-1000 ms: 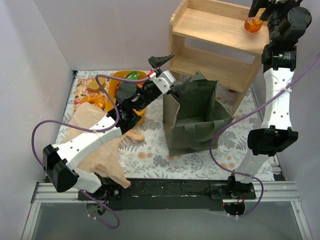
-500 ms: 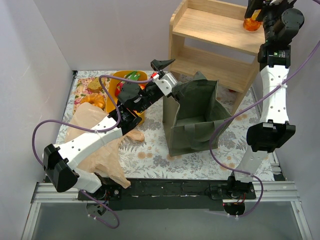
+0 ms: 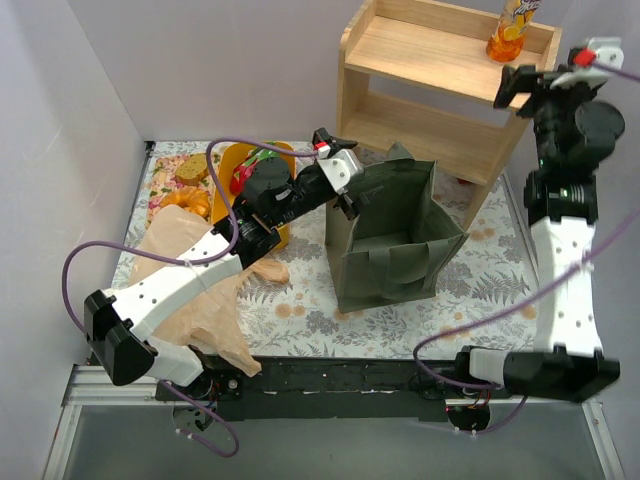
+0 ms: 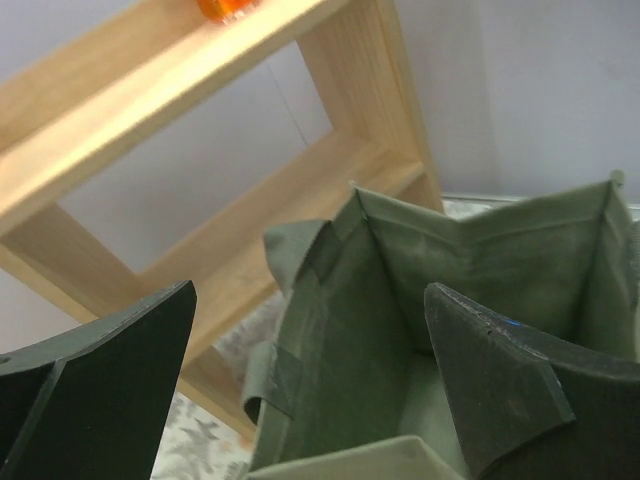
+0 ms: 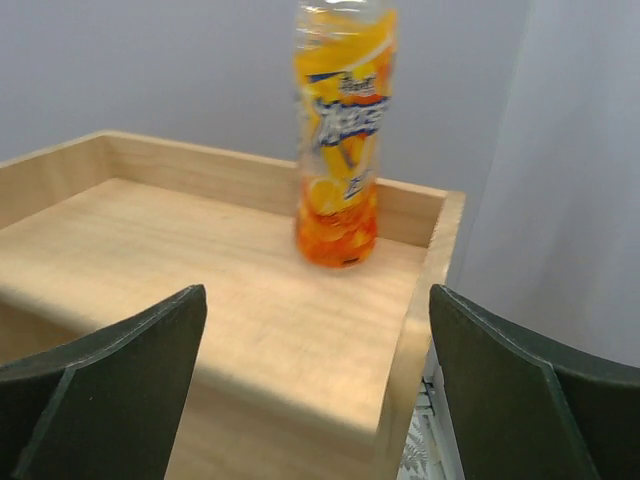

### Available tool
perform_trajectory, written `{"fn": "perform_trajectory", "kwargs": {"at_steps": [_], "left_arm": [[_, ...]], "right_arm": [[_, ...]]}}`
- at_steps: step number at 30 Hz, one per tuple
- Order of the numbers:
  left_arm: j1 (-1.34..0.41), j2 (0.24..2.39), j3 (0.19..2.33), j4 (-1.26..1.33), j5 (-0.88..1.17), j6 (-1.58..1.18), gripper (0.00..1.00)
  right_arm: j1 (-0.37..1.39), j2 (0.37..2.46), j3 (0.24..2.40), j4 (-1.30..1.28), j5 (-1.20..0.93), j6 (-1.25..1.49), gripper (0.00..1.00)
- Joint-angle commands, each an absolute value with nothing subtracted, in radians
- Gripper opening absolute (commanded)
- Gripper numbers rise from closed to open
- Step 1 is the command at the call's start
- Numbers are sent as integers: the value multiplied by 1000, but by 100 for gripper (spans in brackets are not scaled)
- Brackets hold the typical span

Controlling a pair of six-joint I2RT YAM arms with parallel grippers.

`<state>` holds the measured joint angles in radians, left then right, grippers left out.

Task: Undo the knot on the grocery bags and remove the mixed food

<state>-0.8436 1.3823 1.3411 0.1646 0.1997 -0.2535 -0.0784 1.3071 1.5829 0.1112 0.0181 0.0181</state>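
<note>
The thin tan plastic bag (image 3: 190, 270) lies flattened at the left under my left arm, with a bunched end (image 3: 268, 270); I cannot make out a tied knot. A bread slice (image 3: 192, 170) and a donut (image 3: 190, 200) lie on the mat behind it. Red-and-green produce (image 3: 245, 170) sits in an orange dish (image 3: 235, 160). The orange bottle (image 3: 510, 25) stands upright on the shelf top, also in the right wrist view (image 5: 345, 130). My right gripper (image 3: 555, 70) (image 5: 318, 300) is open and empty, short of the bottle. My left gripper (image 3: 338, 172) (image 4: 310, 300) is open and empty over the green tote's left rim (image 4: 300, 330).
The green fabric tote (image 3: 385, 235) stands open mid-table, with nothing visible inside from above. The wooden two-tier shelf (image 3: 440, 90) stands behind it at the back right. White walls close in the left and back. The mat (image 3: 300, 310) is floral.
My right gripper moved clear of the orange bottle, which still stands on the shelf top, and drew back towards me. My left gripper shifted slightly down towards the tote's rim.
</note>
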Motion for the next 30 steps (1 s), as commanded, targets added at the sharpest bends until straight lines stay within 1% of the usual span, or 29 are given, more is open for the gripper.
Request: {"fn": "perform_trajectory", "kwargs": {"at_steps": [1,2,4,5,6,7,9,11,12,15,18,19,21,22,24,25,26,27,28,29,30], "left_arm": [[-799,1402,1466,6,251,-409,98],[-781,1411,1483,-50,261,-428,98],[-767,1466,1553,-95,267,-434,98],[-752,1488,1584,-159,273,-437,98],[-740,1515,1613,-184,279,-458,98],[-726,1557,1665,-205,313,-465,98],[-695,1601,1703,-245,348,-477,98],[-677,1665,1755,-267,385,-483,98],[-669,1687,1776,-276,400,-491,98],[-652,1791,1880,-359,477,-520,98],[-649,1859,1945,-431,535,-535,98],[-649,1867,1948,-442,551,-537,98],[-649,1884,1944,-465,578,-535,98],[-649,1888,1941,-478,581,-538,95],[-649,1904,1943,-492,592,-538,86],[-649,1908,1950,-511,604,-540,70],[-649,1914,1959,-521,617,-532,61],[-649,1930,1991,-532,646,-532,49],[-649,1936,2012,-552,656,-534,20],[-649,1940,2032,-558,664,-554,6],[-649,1940,2054,-560,667,-566,0]], "right_arm": [[-77,1050,1380,36,-332,-44,98],[-75,1002,1353,-48,-394,-128,98],[-71,985,1339,-171,-437,-179,98],[-63,998,1350,-234,-446,-249,98],[-61,1014,1398,-374,-452,-280,98],[-58,1028,1420,-429,-462,-316,98],[-60,1058,1463,-556,-506,-401,98],[-58,1048,1497,-577,-557,-429,98],[-60,1040,1496,-574,-630,-443,98],[-55,1041,1502,-552,-760,-407,98],[-20,1074,1514,-587,-857,-370,98],[-2,1077,1514,-597,-854,-379,98],[96,1077,1505,-618,-821,-409,98],[180,1077,1500,-626,-793,-435,98],[253,1086,1485,-650,-717,-449,98],[299,1091,1471,-653,-703,-440,98],[308,1089,1430,-643,-674,-431,98],[317,1085,1407,-635,-664,-423,98],[337,1072,1387,-631,-655,-426,94],[353,1068,1352,-630,-635,-440,90],[380,1066,1339,-630,-621,-442,87]]}}
